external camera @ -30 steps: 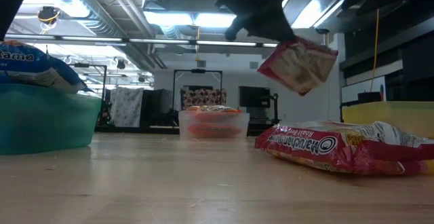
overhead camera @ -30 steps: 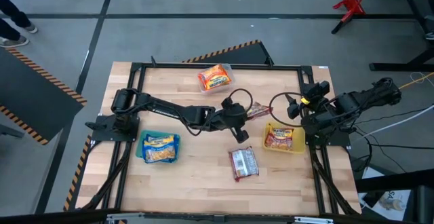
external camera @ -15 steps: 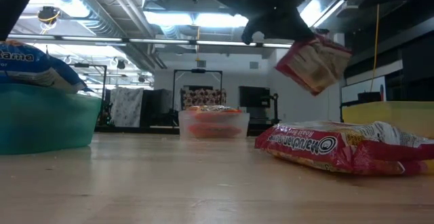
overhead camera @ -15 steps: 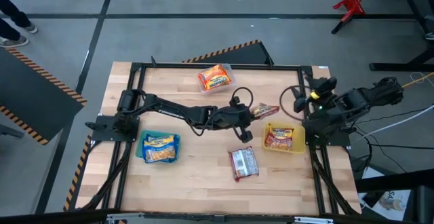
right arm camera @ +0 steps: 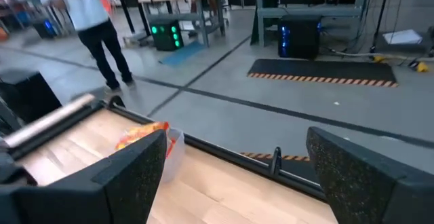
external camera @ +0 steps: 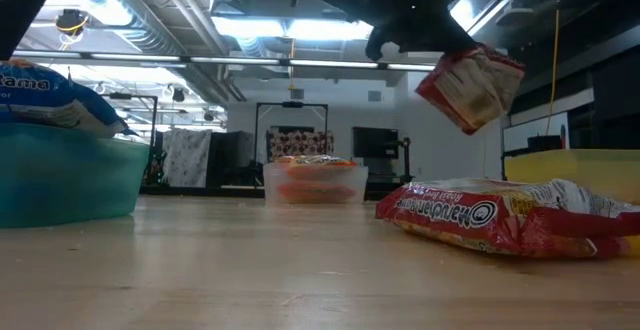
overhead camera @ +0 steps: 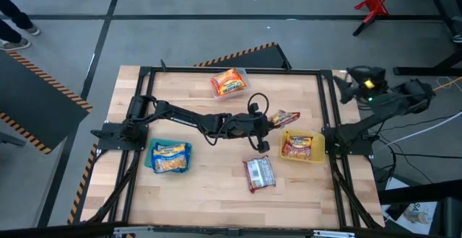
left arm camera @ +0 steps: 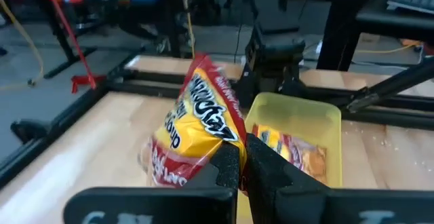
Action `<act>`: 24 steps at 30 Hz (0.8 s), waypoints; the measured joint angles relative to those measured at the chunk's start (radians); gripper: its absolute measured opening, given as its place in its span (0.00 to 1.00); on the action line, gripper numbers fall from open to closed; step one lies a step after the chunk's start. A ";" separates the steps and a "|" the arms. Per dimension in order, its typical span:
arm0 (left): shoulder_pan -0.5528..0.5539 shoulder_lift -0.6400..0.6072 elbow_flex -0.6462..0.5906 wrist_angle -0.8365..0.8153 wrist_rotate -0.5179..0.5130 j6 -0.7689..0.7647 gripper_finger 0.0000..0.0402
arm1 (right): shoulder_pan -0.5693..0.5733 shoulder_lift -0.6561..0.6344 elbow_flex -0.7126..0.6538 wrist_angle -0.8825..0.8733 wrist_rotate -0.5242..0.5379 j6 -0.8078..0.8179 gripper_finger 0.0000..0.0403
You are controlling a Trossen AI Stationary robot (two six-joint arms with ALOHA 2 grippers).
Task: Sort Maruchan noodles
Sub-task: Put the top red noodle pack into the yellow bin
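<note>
**Maruchan packet held above the yellow bin's edge**

Maruchan noodles packet (overhead camera: 282,118), red and yellow, hangs clamped in the left gripper (overhead camera: 264,121), just beside the yellow bin (overhead camera: 317,150). The left wrist view shows another packet (left arm camera: 293,153) inside that bin. From table height, a red packet (external camera: 505,217) lies flat. Bare wood lies in front. The right gripper (overhead camera: 351,83), fingers apart, waits past the table's far right corner.

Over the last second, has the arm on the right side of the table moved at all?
Yes. In the high view the right gripper, open, has swung away from the yellow bin toward the table's far right corner, off the tabletop.
</note>
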 joint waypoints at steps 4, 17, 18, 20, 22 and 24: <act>0.007 0.029 0.003 0.047 0.042 0.019 0.01 | 0.000 -0.066 0.000 0.000 0.000 0.000 0.84; -0.002 0.280 0.405 -0.126 0.189 0.256 0.01 | 0.000 -0.083 0.000 -0.002 -0.042 -0.001 0.84; -0.002 0.296 0.427 -0.130 0.194 0.284 0.01 | 0.000 -0.083 0.000 -0.003 -0.050 -0.001 0.84; -0.002 0.319 0.455 -0.135 0.204 0.335 0.01 | 0.000 -0.083 -0.001 -0.008 -0.069 -0.001 0.84; -0.003 0.339 0.466 -0.136 0.207 0.365 0.01 | 0.000 -0.083 -0.001 -0.010 -0.082 -0.001 0.84; -0.001 0.352 0.466 -0.141 0.240 0.385 0.01 | 0.000 -0.083 -0.001 -0.011 -0.089 -0.001 0.84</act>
